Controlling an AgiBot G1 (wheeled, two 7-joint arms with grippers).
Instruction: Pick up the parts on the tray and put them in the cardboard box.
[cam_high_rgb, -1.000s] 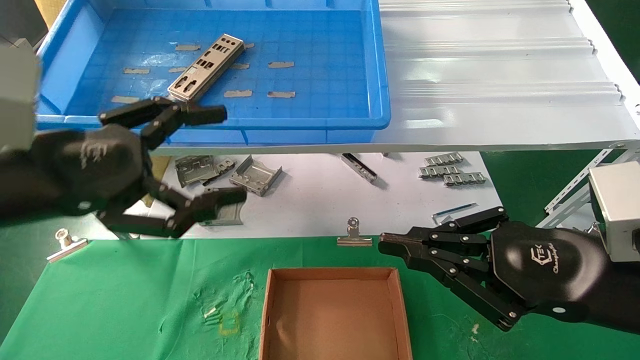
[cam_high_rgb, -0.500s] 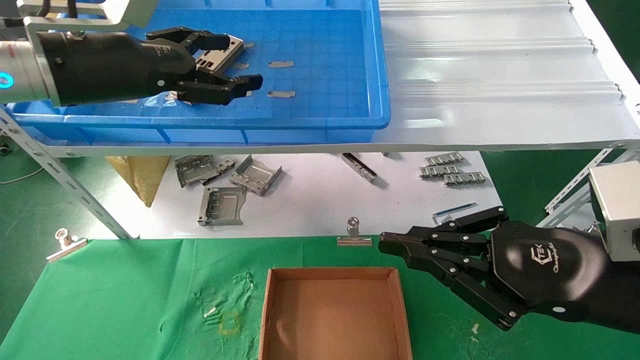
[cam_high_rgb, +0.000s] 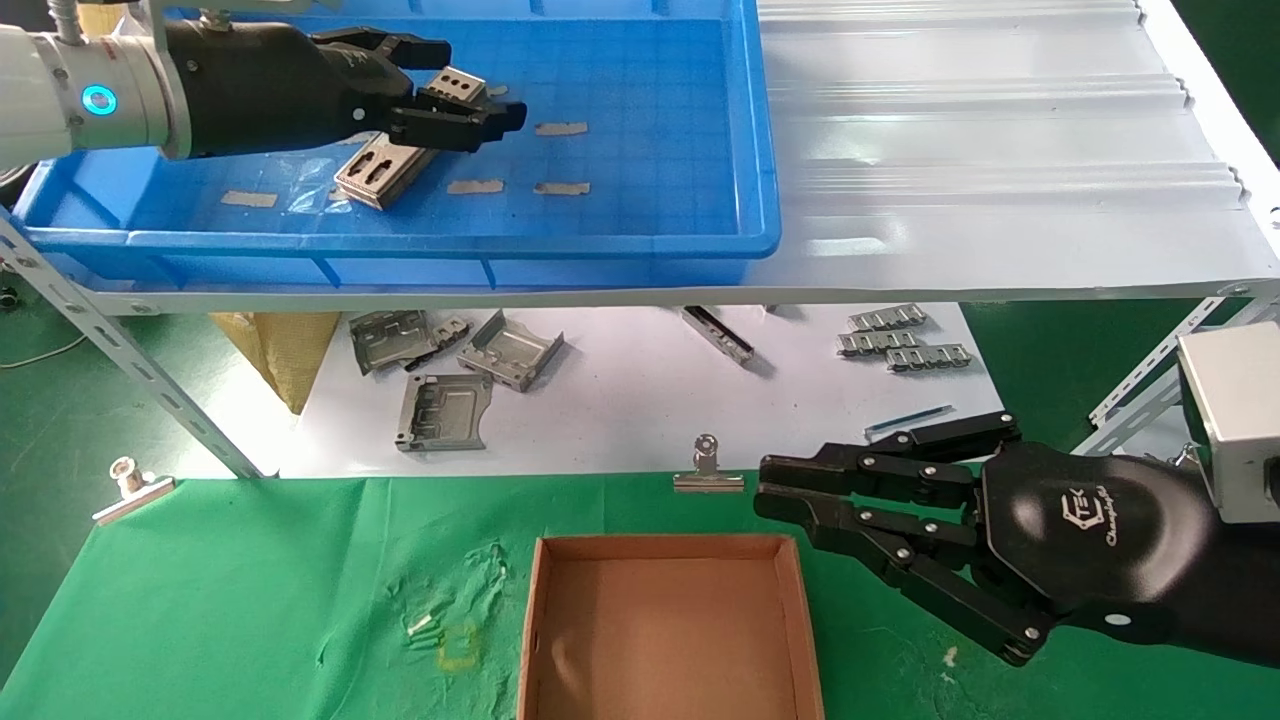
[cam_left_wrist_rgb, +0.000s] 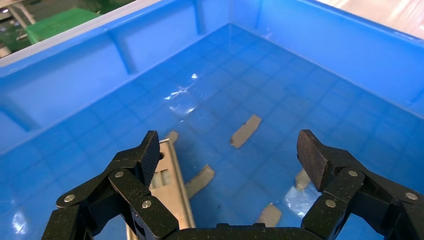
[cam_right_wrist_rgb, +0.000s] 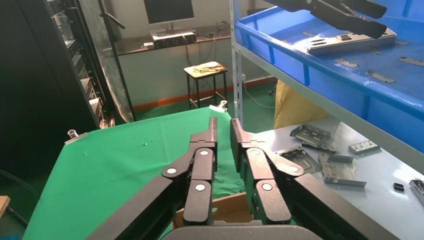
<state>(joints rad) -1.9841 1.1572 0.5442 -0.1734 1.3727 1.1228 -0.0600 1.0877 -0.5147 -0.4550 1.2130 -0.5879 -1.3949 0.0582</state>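
You've got a bright-blue gridded tray (cam_high_rgb: 650, 215) with tan tape bits upper left, silvery-grey punched part (cam_high_rgb: 375, 172), plain brown cardboard box (cam_high_rgb: 800, 620) bottom centre.

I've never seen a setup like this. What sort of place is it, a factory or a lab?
Probably a workshop or test lab: a blue tray holding a punched metal plate on angle-iron shelving, loose metal brackets below, and equipment racks behind.

Bent grey brackets (cam_high_rgb: 455, 375) and small linked strips (cam_high_rgb: 903, 343) lie on a white tabletop (cam_high_rgb: 640, 400); binder clips (cam_high_rgb: 708, 472) pin the green cloth (cam_high_rgb: 250, 590).
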